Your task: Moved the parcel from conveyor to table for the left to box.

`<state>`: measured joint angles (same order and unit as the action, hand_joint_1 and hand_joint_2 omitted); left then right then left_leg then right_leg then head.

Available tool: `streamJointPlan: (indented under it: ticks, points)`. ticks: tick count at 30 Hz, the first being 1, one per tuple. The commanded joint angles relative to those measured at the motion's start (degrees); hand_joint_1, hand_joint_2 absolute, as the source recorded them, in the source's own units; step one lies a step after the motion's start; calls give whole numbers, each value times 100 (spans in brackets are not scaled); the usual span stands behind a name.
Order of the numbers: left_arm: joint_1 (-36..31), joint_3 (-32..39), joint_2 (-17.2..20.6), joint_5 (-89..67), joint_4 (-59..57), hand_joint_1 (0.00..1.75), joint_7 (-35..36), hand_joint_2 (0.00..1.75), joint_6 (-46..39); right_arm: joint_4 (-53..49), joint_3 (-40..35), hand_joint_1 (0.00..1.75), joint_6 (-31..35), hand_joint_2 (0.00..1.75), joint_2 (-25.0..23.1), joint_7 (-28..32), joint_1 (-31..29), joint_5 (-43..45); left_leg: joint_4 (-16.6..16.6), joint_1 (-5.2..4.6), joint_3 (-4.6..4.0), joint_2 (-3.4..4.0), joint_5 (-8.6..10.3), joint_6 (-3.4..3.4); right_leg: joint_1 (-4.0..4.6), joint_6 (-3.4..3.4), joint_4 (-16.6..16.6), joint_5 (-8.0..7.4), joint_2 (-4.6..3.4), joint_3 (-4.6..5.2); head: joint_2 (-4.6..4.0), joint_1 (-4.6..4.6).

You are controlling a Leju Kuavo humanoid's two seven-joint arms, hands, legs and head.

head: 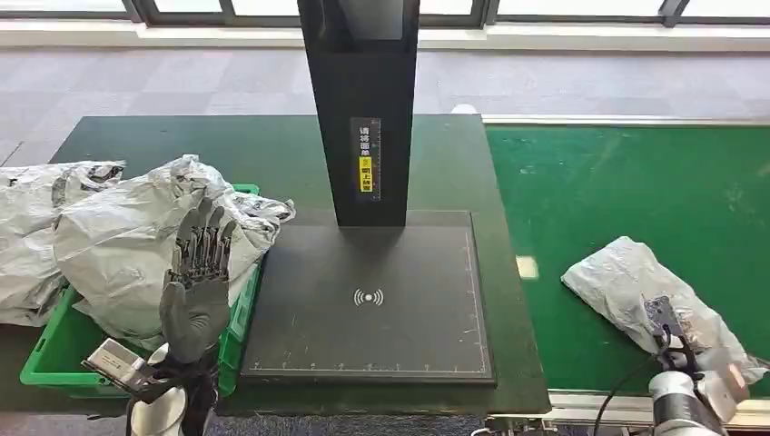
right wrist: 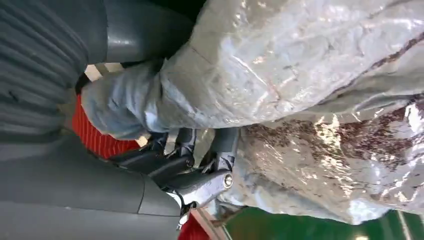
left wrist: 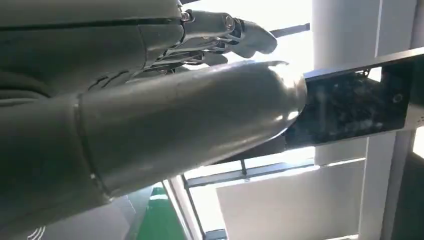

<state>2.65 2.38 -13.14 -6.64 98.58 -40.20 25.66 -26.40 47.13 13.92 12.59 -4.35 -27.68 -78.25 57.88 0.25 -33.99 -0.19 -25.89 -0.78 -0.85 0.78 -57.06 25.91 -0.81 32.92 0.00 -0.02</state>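
Observation:
A crumpled grey plastic parcel [head: 626, 282] lies on the green conveyor [head: 636, 182] at the right. My right hand [head: 670, 331] is at its near end. In the right wrist view the fingers [right wrist: 190, 167] curl under a fold of the parcel [right wrist: 300, 65] with the thumb over it, so the hand grips the bag. My left hand [head: 200, 272] is raised over the front edge of the green box [head: 45, 363], fingers straight and spread, holding nothing. In the left wrist view that hand [left wrist: 150, 100] is bare, with its thumb large in the foreground.
The green box holds a bulky grey parcel [head: 136, 236], and another grey bag [head: 32, 227] lies to its left. A black scanning pad [head: 372, 300] with a tall black post [head: 363, 109] stands mid-table between box and conveyor. The dark green table [head: 227, 145] stretches behind.

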Motion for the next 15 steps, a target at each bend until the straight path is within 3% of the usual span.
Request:
streamJointPlan:
  ticks: [1, 9, 15]
  points:
    - [-15, 69, 186, 81, -308, 0, 20, 0, -11, 387, -515, 175, -61, 175, -474, 247, -276, -125, -7, 3, 9, 26, 1, -4, 6, -6, 7, -7, -21, 3, 0, 0]
    - [4, -12, 238, 104, -333, 0, 20, 0, -24, -188, -1092, 175, 125, 175, -920, 1116, -332, 3, -11, 13, 18, 52, 4, -13, 10, -12, 4, -11, -44, 12, 0, 0]
    - [7, -10, 242, 107, -330, 0, 20, 0, -25, -236, -1109, 175, 151, 175, -958, 1223, -346, 45, -5, 13, 52, 24, 15, -6, 6, -11, -4, -7, -17, 11, 0, 0]
